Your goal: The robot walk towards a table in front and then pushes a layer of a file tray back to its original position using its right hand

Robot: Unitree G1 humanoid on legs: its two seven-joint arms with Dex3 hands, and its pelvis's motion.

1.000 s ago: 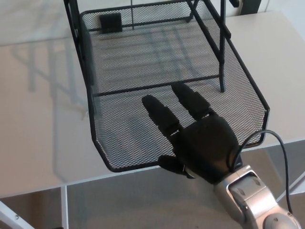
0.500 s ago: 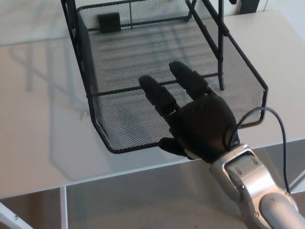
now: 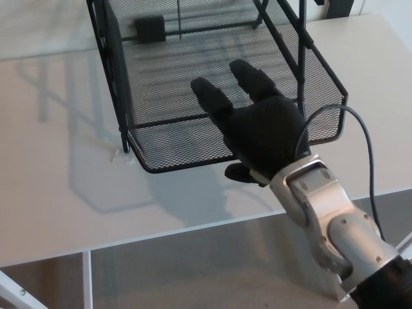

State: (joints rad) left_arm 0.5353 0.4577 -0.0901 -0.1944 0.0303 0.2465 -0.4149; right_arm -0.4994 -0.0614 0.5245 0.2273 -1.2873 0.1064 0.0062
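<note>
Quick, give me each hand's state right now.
Left hand: not in view.
Right hand: open, fingers spread flat over the front edge of the mesh tray, holding nothing.

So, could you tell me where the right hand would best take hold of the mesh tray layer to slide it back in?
Probably the front rim of the mesh tray layer, approached from the near side. That rim is the edge facing the robot and runs across the slide direction, so the right hand, already spread open over it, can press it squarely inward.
</note>
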